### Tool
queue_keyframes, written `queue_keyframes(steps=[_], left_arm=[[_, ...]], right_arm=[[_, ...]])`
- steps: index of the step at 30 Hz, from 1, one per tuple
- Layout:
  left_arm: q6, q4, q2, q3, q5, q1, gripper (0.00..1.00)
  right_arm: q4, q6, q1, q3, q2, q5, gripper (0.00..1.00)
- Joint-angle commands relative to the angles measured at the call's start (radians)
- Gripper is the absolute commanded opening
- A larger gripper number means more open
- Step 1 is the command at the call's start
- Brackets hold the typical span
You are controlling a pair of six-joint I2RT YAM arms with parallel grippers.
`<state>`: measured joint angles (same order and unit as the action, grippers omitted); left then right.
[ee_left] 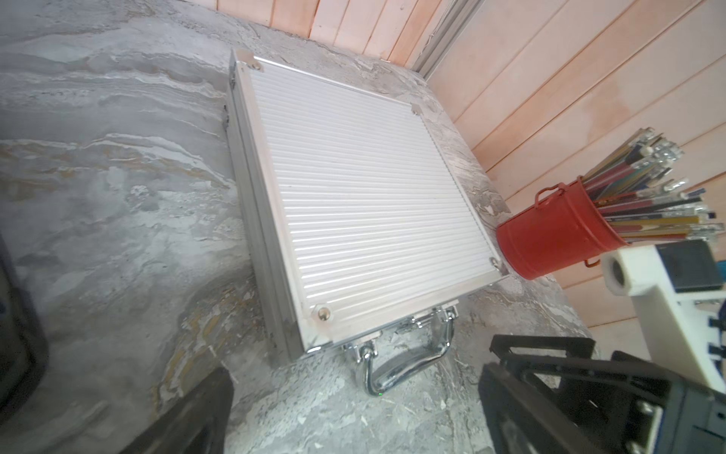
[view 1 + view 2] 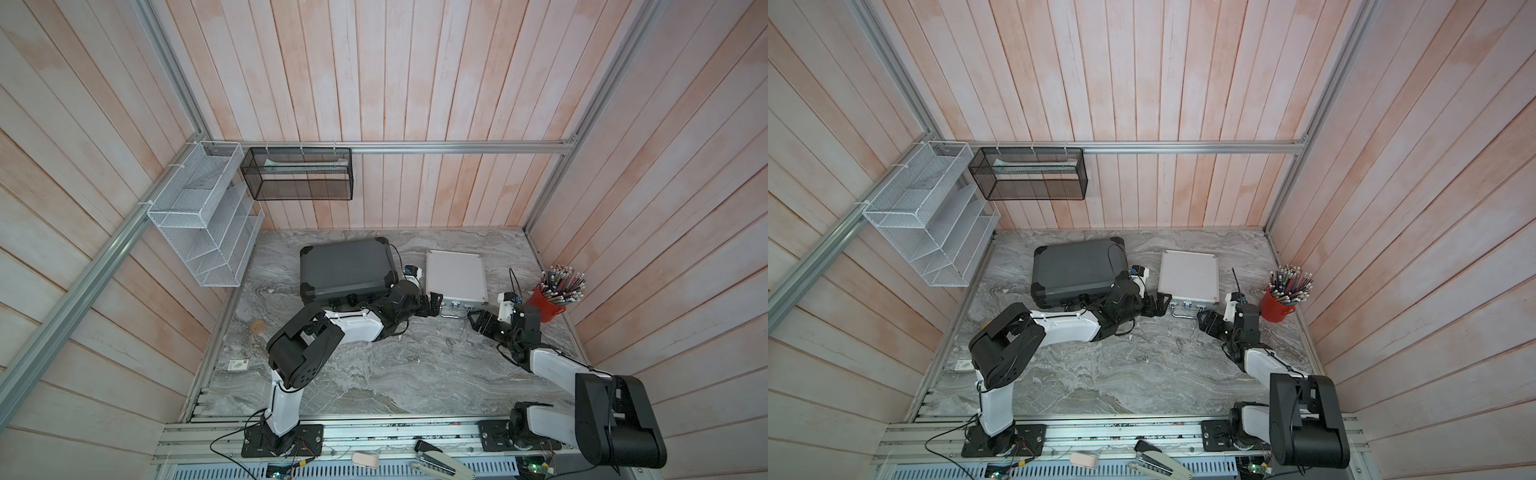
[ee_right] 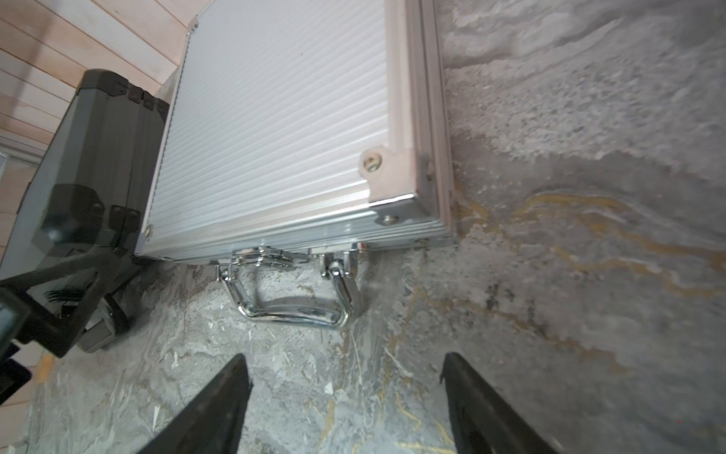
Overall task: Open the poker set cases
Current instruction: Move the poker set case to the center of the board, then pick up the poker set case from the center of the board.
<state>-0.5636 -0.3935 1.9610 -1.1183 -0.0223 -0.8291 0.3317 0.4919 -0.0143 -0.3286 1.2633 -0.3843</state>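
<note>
Two poker set cases lie shut on the marble table. The dark grey case point(image 2: 347, 270) is toward the left, and the silver ribbed case point(image 2: 455, 274) point(image 1: 365, 204) point(image 3: 275, 118) lies to its right. The silver case's chrome handle point(image 1: 400, 365) point(image 3: 294, 310) rests flat on the table at its front edge. My left gripper point(image 2: 432, 305) is open at the silver case's front left corner, holding nothing. Both of its fingers point(image 1: 196, 412) show in the left wrist view. My right gripper point(image 2: 478, 322) point(image 3: 345, 377) is open over bare marble, just short of the front right corner.
A red bucket of pencils point(image 2: 548, 305) point(image 1: 550, 239) stands close to the right of the silver case, by my right arm. A white wire rack point(image 2: 199, 232) and a black mesh basket point(image 2: 297, 174) hang on the walls. Wooden walls close in three sides.
</note>
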Motion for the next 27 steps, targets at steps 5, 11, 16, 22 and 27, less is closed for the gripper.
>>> queue_keyframes(steps=[5, 11, 16, 22, 27], left_arm=[[0.016, -0.045, -0.044, 0.043, -0.022, 0.005, 1.0], [-0.019, -0.083, -0.059, 0.095, -0.005, 0.001, 1.0], [-0.048, -0.115, -0.048, 0.108, 0.031, 0.0, 1.0], [-0.083, -0.169, -0.053, 0.132, 0.043, -0.008, 1.0], [-0.108, -0.19, -0.045, 0.141, 0.05, -0.01, 1.0]], right_arm=[[0.168, 0.093, 0.004, -0.005, 0.121, -0.009, 0.73], [0.217, 0.126, 0.016, -0.009, 0.167, -0.03, 0.68], [0.298, 0.174, 0.022, 0.011, 0.21, -0.049, 0.64], [0.35, 0.202, 0.033, 0.003, 0.269, -0.06, 0.61], [0.38, 0.219, 0.034, 0.001, 0.301, -0.079, 0.59]])
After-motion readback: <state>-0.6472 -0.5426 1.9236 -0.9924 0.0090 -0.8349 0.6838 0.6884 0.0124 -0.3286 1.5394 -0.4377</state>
